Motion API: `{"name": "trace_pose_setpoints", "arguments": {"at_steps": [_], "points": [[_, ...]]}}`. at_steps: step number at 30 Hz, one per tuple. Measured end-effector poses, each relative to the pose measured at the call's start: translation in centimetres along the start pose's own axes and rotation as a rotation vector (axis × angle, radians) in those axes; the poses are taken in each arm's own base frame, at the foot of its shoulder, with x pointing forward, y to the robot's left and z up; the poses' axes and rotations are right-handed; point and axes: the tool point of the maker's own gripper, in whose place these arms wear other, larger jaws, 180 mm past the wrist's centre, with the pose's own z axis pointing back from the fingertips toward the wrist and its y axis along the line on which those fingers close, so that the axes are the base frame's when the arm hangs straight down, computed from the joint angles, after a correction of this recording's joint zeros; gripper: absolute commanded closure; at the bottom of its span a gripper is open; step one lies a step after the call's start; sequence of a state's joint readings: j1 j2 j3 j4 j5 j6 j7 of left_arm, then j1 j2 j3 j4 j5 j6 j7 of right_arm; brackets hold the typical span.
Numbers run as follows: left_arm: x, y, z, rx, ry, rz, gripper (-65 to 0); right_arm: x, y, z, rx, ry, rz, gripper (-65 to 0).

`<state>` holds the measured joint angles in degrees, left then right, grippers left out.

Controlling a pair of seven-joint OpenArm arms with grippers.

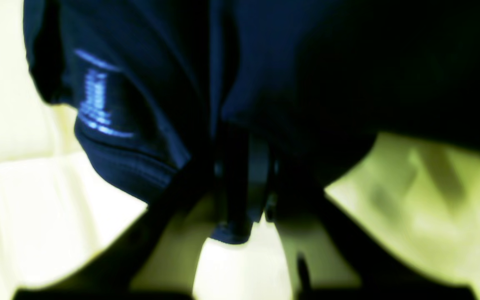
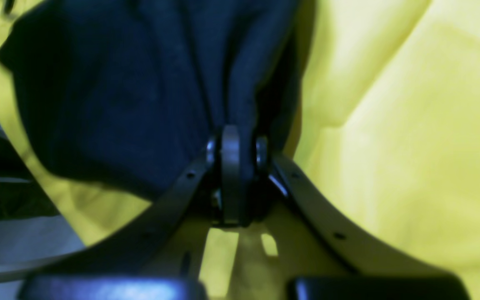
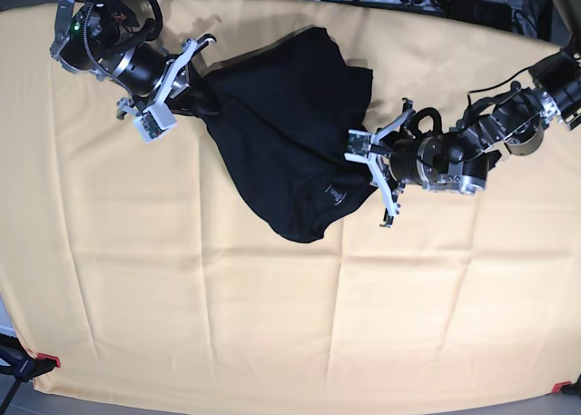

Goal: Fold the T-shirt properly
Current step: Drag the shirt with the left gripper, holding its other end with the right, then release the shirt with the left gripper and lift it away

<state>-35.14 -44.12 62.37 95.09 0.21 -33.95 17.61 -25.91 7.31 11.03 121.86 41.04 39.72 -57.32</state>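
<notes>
Showing as soft, matt black cotton cloth T-shirt (image 3: pixel 281 143), draping in rumpled folds. Looking like creased, matt pale yellow woven tablecloth (image 3: pixel 227 324) covering the counter. Appearing as smooth, faintly glossy dark plastic right tool (image 2: pixel 236 146) fingers.

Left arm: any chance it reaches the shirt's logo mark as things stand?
Probably not yet. The left gripper is shut on the T-shirt, so it is occupied. The logo mark lies close beside it with nothing covering it, so it looks reachable after release.
</notes>
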Motion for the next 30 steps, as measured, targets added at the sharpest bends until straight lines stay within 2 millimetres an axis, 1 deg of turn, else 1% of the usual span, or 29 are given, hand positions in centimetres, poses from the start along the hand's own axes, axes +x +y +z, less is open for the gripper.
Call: {"name": "trace_pose_setpoints", "arguments": {"at_steps": [3, 5, 7, 9, 14, 16, 20, 22, 23, 24, 25, 26, 28, 29, 30], "points": [[0.1, 2.3, -1.4, 0.024, -0.015, 0.027, 0.0, 0.0, 0.7, 0.6, -0.005, -0.005, 0.012, 0.0], [0.7, 3.6, -2.2, 0.037, -0.029, 0.036, 0.0, -0.1, 1.1, 1.1, -0.014, 0.002, 0.027, 0.0], [1.2, 4.6, -2.8, 0.044, -0.042, 0.036, 0.0, 0.3, 1.2, 1.7, -0.038, -0.006, 0.023, 0.0], [1.8, 5.4, -3.1, 0.05, -0.054, 0.03, 0.0, 0.6, 1.2, 2.2, -0.06, -0.018, 0.002, 0.0], [4.0, 7.5, -3.1, 0.074, -0.083, -0.006, 0.0, -0.3, 1.5, 2.6, -0.069, -0.011, -0.037, 0.0], [4.4, 7.6, -3.0, 0.062, -0.096, -0.006, 0.0, -0.5, 1.8, 2.7, -0.067, -0.014, -0.049, 0.0], [3.9, 5.8, -3.0, -0.027, -0.079, -0.024, 0.0, -0.8, 2.3, 2.4, -0.071, -0.022, -0.103, 0.0], [3.9, 5.8, -3.0, -0.029, -0.077, -0.026, 0.0, -0.7, 2.9, 2.3, -0.046, -0.03, -0.078, 0.0], [3.9, 5.9, -3.0, -0.028, -0.077, -0.026, 0.0, -0.3, 3.0, 2.2, -0.038, -0.044, -0.059, 0.0], [3.7, 5.9, -2.9, -0.027, -0.073, -0.025, -4.8, 0.0, 2.9, 2.2, -0.038, -0.052, -0.054, 0.0], [3.5, 6.0, -2.8, -0.026, -0.068, -0.024, -12.1, 0.3, 2.7, 2.1, -0.04, -0.06, -0.045, -0.3], [3.1, 6.1, -2.5, -0.022, -0.058, -0.023, -19.5, 0.6, 2.5, 2.1, -0.045, -0.066, -0.036, -5.3], [1.7, 6.8, -1.9, -0.005, -0.009, -0.027, -31.7, 1.2, 2.3, 2.0, -0.048, -0.08, -0.023, -18.4], [1.2, 7.3, -1.4, 0.007, 0.006, -0.026, -35.5, 1.3, 2.2, 1.9, -0.049, -0.083, -0.019, -24.6], [0.7, 7.6, -1.0, 0.016, 0.021, -0.027, -37.3, 1.4, 2.2, 1.9, -0.05, -0.084, -0.016, -29.7]]}}
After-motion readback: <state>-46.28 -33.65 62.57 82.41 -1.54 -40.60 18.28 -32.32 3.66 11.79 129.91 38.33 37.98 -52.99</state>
